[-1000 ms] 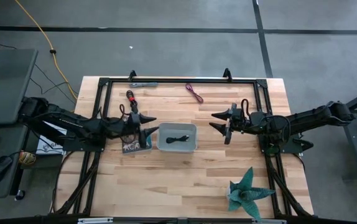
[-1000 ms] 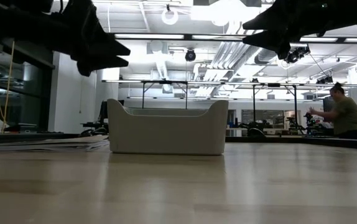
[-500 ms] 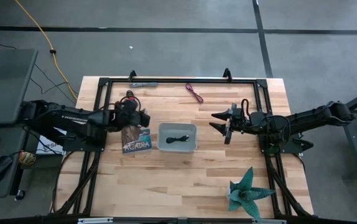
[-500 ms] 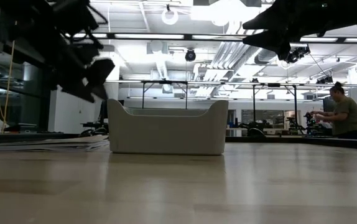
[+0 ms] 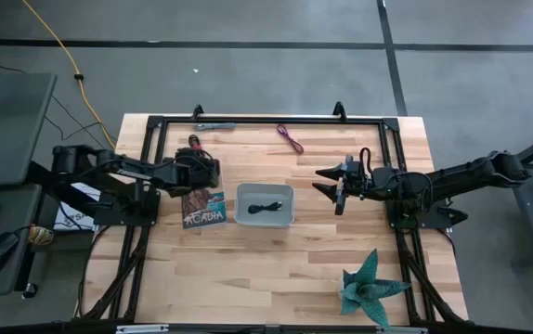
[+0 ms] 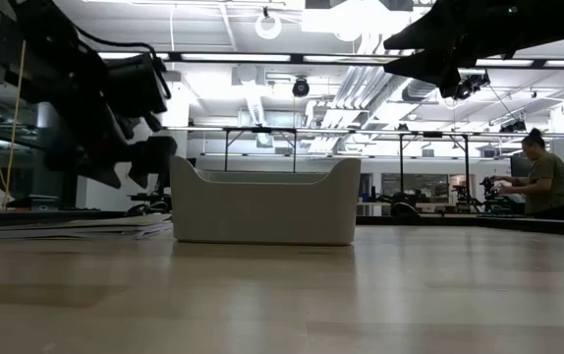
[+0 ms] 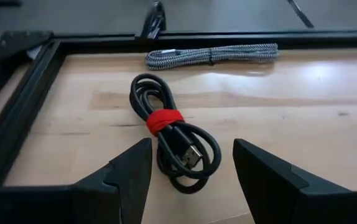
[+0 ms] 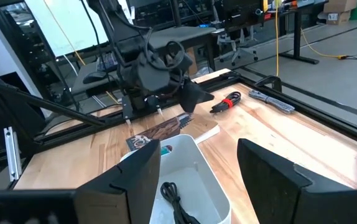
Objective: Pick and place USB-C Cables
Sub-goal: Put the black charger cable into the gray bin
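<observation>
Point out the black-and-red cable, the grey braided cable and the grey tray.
black-and-red cable [image 7: 164, 121]: left wrist view, on its red tie.
grey braided cable [image 7: 211, 55]: left wrist view, middle of the bundle.
grey tray [image 6: 262, 211]: low view, its near wall.

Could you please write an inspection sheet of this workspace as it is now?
Surface: wooden table with a black frame.
Job's things: black cable in the grey tray; black-and-red cable, grey cable and purple cable lie on the table.
Clutter: booklet beside the tray; teal paper plant near the front edge.
Grippers: left gripper open, hovering by the black-and-red cable; right gripper open, waiting to the tray's right.
Cables: yellow cord on the floor.
Surroundings: a person far behind.
</observation>
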